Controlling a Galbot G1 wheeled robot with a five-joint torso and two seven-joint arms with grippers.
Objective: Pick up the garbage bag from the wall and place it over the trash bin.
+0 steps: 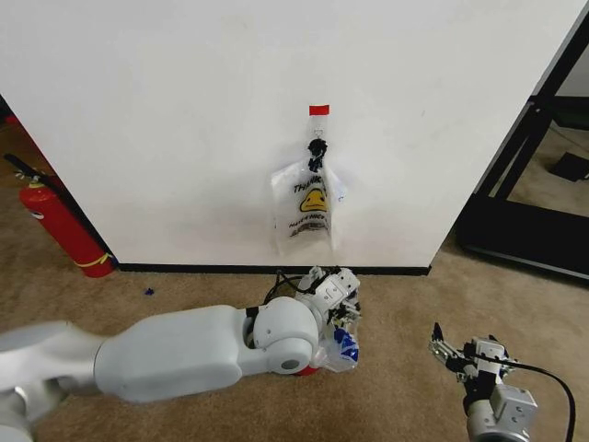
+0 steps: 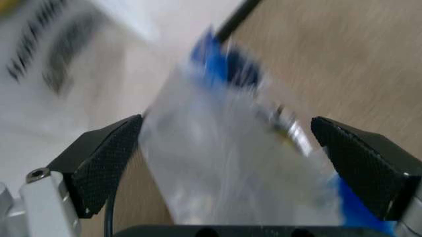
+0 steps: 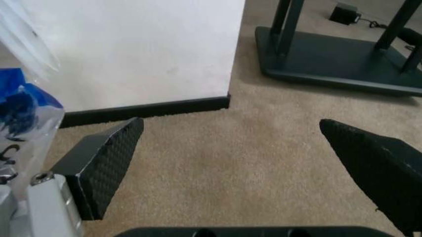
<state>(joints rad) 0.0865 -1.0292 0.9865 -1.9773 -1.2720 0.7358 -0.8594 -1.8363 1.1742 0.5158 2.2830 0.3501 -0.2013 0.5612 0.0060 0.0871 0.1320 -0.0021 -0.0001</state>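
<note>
Left gripper (image 1: 342,308) at 6 o'clock below wall (image 1: 184,110), jaws apart around bag (image 2: 224,168), right gripper (image 1: 448,350) spread over carpet (image 3: 250,163)

Even, soft indoor light — faint shadow beside hanging bag (image 1: 308,207); left wrist view heavily motion-blurred — others sharp.

The left arm (image 1: 198,352) is sporting a chunky, glossy white rounded shell with a black band at the joint. Left end effector (image 2: 231,163) is showing black textured pads, a silver bracket and one screw. Right end effector (image 1: 457,354) is looking metallic grey, trailing a black cable.
</note>
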